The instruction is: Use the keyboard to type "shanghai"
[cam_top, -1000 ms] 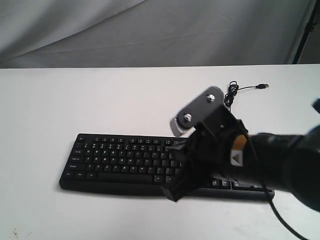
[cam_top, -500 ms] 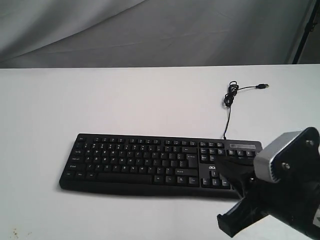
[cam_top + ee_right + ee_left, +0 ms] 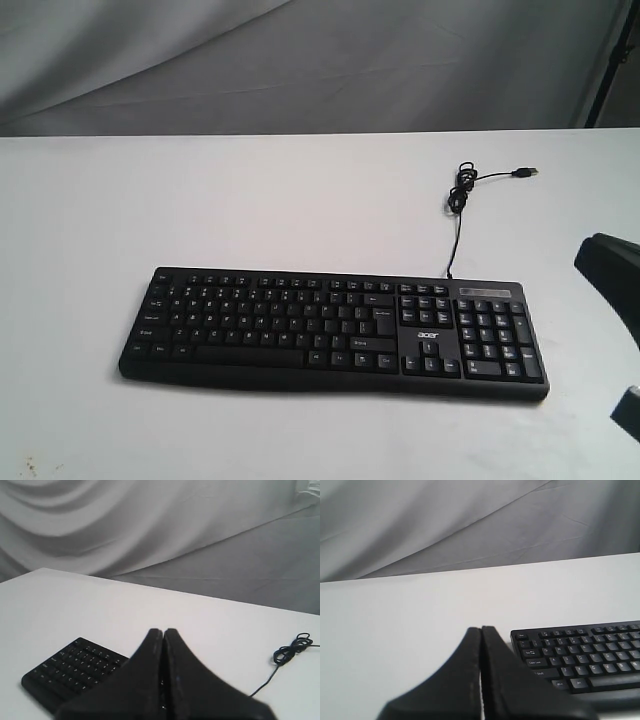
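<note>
The long black keyboard (image 3: 330,330) lies flat on the white table, with its "acer" logo above the arrow keys and nothing over it. Its thin cable (image 3: 458,200) runs back to a loose coil and a USB plug (image 3: 522,172). My left gripper (image 3: 481,628) is shut and empty, off the keyboard's (image 3: 580,655) Esc end and apart from it. My right gripper (image 3: 163,630) is shut and empty, held above the table beside the other end of the keyboard (image 3: 70,670), with the cable (image 3: 290,652) farther off. The exterior view shows only a black part of the right arm (image 3: 612,265) at its right edge.
The white table (image 3: 200,200) stretches wide around the keyboard. A grey cloth backdrop (image 3: 300,60) hangs behind its far edge. A dark stand leg (image 3: 610,60) leans at the back right corner.
The right arm has drawn back from over the middle of the keyboard to the right edge of the exterior view. The whole keyboard now shows.
</note>
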`<state>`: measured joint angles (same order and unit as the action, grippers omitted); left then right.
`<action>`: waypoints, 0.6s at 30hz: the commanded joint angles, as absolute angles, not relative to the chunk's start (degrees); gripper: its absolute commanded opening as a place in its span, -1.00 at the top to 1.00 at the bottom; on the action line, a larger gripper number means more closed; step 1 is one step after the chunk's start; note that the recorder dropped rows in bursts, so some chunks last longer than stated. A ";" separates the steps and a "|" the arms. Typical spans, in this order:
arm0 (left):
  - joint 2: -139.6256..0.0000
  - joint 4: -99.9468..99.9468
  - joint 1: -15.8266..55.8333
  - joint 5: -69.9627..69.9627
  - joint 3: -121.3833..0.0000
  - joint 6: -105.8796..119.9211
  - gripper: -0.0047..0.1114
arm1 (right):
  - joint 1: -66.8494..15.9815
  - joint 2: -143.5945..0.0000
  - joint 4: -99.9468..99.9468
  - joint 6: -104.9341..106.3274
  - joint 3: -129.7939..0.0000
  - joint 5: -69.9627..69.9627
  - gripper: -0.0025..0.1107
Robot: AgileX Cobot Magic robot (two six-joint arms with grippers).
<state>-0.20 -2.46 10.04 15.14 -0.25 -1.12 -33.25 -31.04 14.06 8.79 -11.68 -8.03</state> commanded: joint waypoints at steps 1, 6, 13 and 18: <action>0.00 -2.51 10.24 14.98 0.00 -1.28 0.92 | -31.72 -29.04 14.10 8.47 -11.45 -8.37 0.96; 0.00 -2.51 10.24 14.98 0.00 -1.28 0.92 | -26.03 -23.21 14.10 8.47 -11.45 -2.85 0.96; 0.00 -2.51 10.24 14.98 0.00 -1.28 0.92 | -15.35 -9.93 15.98 8.30 -10.94 6.27 0.96; 0.00 -2.51 10.24 14.98 0.00 -1.28 0.92 | -12.47 -1.28 15.55 8.30 -4.35 5.01 0.96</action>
